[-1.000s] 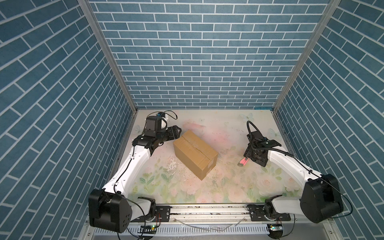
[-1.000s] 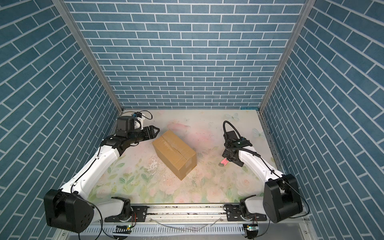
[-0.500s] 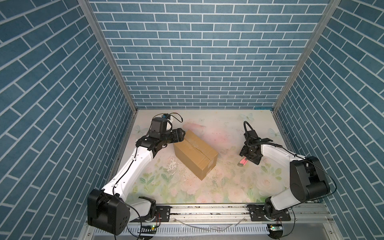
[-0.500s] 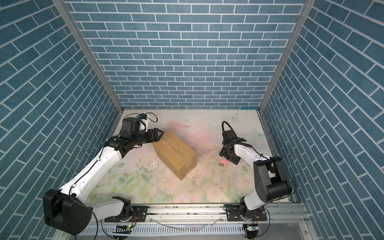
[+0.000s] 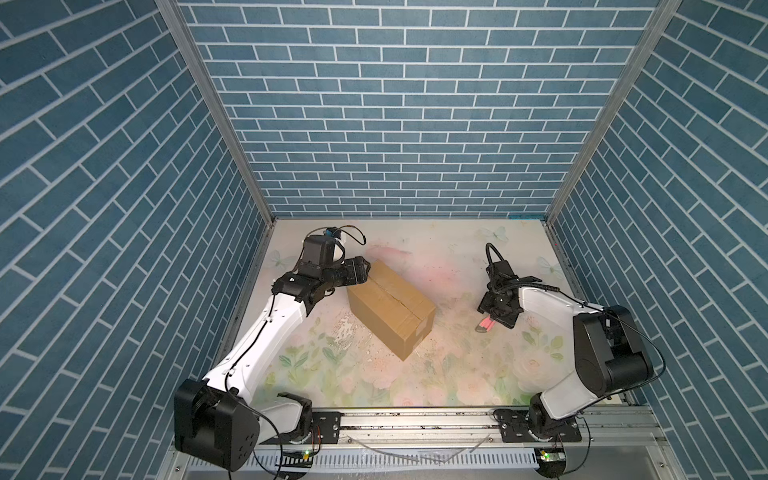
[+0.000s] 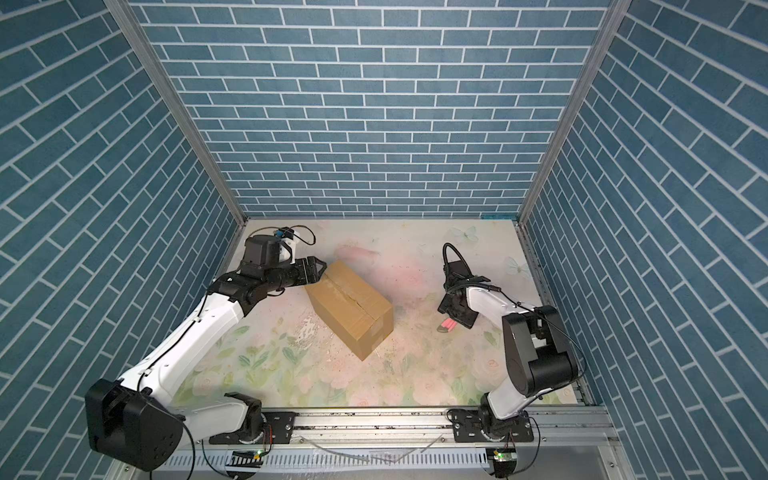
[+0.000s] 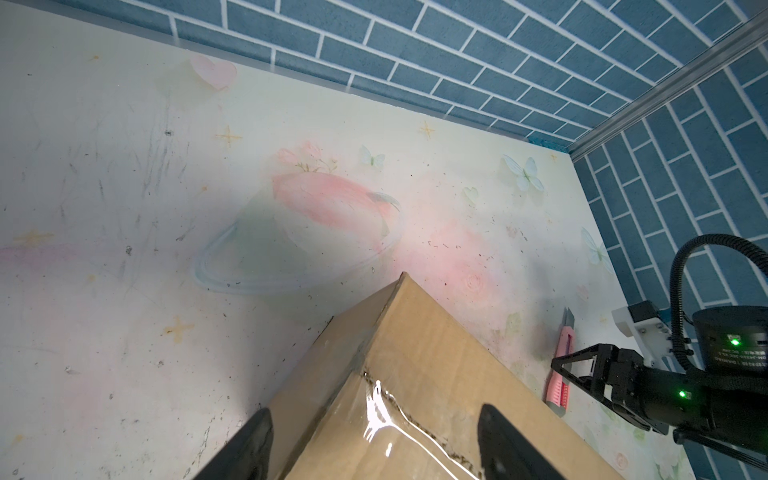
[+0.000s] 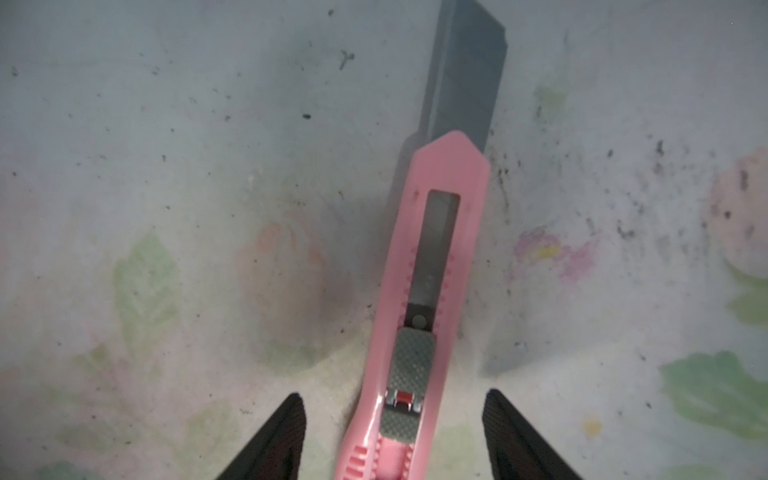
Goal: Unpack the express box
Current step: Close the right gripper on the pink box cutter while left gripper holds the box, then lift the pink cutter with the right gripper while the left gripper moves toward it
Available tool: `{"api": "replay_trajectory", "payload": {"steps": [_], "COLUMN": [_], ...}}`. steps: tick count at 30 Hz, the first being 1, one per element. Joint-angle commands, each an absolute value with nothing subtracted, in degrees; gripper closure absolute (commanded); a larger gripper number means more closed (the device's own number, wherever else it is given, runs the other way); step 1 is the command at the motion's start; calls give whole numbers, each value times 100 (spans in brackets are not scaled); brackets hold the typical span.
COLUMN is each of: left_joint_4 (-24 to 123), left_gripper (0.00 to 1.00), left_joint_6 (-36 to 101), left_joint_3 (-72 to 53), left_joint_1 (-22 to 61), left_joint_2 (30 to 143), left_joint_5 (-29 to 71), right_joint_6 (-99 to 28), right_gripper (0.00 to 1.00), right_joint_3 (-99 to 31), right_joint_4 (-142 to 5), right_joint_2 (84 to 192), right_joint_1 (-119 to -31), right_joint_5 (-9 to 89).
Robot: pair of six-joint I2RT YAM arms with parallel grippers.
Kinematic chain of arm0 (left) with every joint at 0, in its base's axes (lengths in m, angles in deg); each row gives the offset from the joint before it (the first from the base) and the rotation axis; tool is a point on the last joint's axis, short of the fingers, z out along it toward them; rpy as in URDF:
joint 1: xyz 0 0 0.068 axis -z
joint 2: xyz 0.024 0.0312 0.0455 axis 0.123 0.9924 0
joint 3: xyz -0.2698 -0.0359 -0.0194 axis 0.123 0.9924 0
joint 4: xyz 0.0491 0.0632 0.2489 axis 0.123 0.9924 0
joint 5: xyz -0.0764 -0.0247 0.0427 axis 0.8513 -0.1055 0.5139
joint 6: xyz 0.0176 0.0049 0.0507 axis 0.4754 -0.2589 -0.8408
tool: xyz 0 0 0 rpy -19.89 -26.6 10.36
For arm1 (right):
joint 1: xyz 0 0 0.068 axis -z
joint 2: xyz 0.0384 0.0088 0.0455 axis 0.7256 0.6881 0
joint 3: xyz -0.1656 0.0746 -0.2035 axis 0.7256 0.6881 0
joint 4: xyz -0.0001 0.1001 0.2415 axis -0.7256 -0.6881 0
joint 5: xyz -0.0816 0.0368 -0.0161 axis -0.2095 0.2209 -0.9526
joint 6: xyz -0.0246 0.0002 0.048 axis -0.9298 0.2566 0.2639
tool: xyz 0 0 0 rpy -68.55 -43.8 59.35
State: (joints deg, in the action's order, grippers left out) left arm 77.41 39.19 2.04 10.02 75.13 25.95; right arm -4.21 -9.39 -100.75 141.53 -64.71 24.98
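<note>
The express box (image 5: 390,307) is a brown carton lying at an angle mid-table, flaps closed, with glossy tape along its seam (image 7: 386,411). My left gripper (image 5: 361,270) is open at the box's far left end. In the left wrist view its fingertips (image 7: 257,432) straddle that end's top edge, with the box (image 7: 432,357) between them. A pink knife (image 5: 486,323) with its blade out lies flat on the table to the right of the box. My right gripper (image 8: 392,399) is open and low over it, and the knife's handle (image 8: 419,332) lies between the jaws with gaps on both sides.
The floral table mat (image 5: 415,374) carries white crumbs and scuffs (image 5: 345,332) in front of the box. Blue brick walls (image 5: 395,124) close in the left, back and right. A metal rail (image 5: 415,419) with both arm bases runs along the front edge.
My left gripper has moved right, from beside the box up to its far left end. The right arm's elbow has swung back and up while its gripper stayed over the knife.
</note>
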Motion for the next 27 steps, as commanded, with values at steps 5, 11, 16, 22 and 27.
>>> {"api": "replay_trajectory", "payload": {"steps": [5, 11, 16, 22, 27], "left_joint_4": [7811, 7802, 7794, 7785, 7785], "left_gripper": [22, 22, 22, 22, 22], "left_joint_6": [3887, 3892, 3895, 3895, 3897], "left_joint_3": [150, 169, 169, 164, 138], "left_joint_1": [1034, 1034, 1034, 1034, 1034], "left_joint_2": [7399, 7400, 7417, 7446, 7472], "left_joint_5": [2538, 2534, 2542, 2542, 2542], "right_joint_6": [-533, -580, -642, -752, -868], "right_gripper": [35, 40, 45, 53, 65], "right_joint_3": [-843, -833, -851, -942, -1001], "right_joint_4": [-10080, -10122, -10188, -10327, -10433], "right_joint_2": [14306, 14385, 14469, 14644, 14765], "right_joint_1": [-6439, -6435, -6433, -6442, -6437], "right_joint_5": [2525, 2498, 2451, 2317, 2235]}}
